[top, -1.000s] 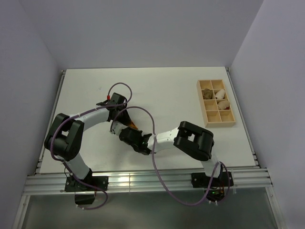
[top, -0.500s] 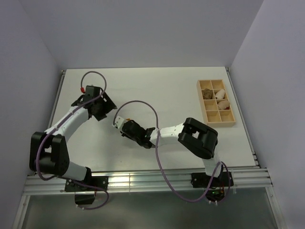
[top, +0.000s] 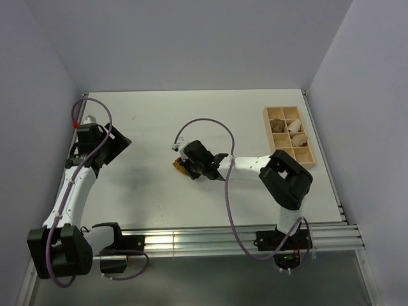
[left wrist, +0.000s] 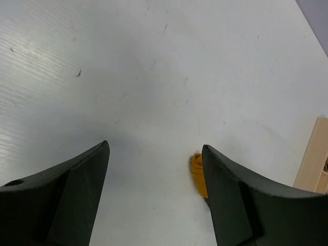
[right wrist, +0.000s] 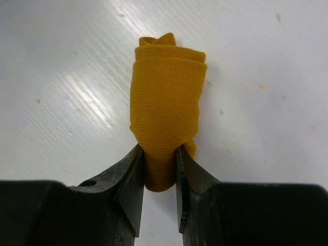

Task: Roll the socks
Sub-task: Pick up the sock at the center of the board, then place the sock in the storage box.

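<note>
Smooth white tabletop [top: 223, 121] under a ribbed mustard sock roll [right wrist: 166, 102] in right claw [right wrist: 159, 154] grip, left claw [left wrist: 154, 148] agape.

the rolled sock [right wrist: 166, 102] sits near the middle of the table [top: 153, 121], between the jaws of the right gripper [right wrist: 160, 159]. the left gripper [left wrist: 155, 146] hangs well apart, over the table's left edge. the tray [top: 285, 157] lies far right, with bundles [top: 297, 136] in its farther compartments.

Wooden tray [top: 303, 155] on white table [top: 191, 115]
</note>
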You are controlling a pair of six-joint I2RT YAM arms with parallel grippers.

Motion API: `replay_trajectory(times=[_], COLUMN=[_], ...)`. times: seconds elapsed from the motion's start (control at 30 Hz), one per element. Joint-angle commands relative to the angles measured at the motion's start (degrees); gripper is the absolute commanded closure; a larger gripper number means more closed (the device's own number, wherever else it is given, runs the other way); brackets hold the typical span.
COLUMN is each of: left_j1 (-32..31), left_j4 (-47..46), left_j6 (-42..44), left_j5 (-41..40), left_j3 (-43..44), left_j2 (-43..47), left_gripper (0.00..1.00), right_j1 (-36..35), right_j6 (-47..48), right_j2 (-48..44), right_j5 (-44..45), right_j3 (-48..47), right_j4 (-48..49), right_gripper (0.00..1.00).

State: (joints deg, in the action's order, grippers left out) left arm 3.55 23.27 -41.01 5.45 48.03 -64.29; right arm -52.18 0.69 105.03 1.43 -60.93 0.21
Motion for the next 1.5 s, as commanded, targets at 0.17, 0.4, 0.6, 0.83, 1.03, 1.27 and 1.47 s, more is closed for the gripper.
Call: replay_trajectory(times=[0.17, 0.4, 0.6, 0.83, 1.03, 1.27, 1.47], left_j1=[2.95, 2.95, 2.78, 0.76, -0.74, -1.18, -1.18], left_j4=[0.64, -0.15, 0.29, 0.99, 1.52, 1.34, 1.25], left_j6=[7.35, 8.14, 8.23, 8.76, 9.11, 9.2, 9.11], left_j5=[-1.59, -2.47, -2.91, -4.05, -5.19, -5.19, -4.92], left_j3=[1.19, -1.53, -1.36, -1.01, -0.92, -1.18, -1.27], left_j2=[9.09, 12.08, 12.87, 13.14, 13.93, 14.02, 13.58], left_gripper=[0.22, 0.22, 0.22, 0.22, 0.22, 0.22, 0.22], right_j1=[5.77, 16.82, 27.47, 40.4, 44.36, 44.62, 44.98], right_j6=[-7.89, -12.63, -17.03, -20.38, -21.52, -22.4, -20.82], right_j2=[-15.28, -28.46, -34.8, -34.81, -29.19, -25.05, -23.04], right_j5=[5.06, 15.61, 26.05, 35.21, 35.92, 33.03, 27.93], right_j3=[4.67, 9.24, 11.09, 10.92, 9.16, 8.19, 8.37], right_j4=[-10.83, -18.65, -26.73, -32.55, -31.85, -30.36, -26.5], right_gripper=[1.0, 1.0, 1.0, 1.0, 1.0, 1.0, 1.0])
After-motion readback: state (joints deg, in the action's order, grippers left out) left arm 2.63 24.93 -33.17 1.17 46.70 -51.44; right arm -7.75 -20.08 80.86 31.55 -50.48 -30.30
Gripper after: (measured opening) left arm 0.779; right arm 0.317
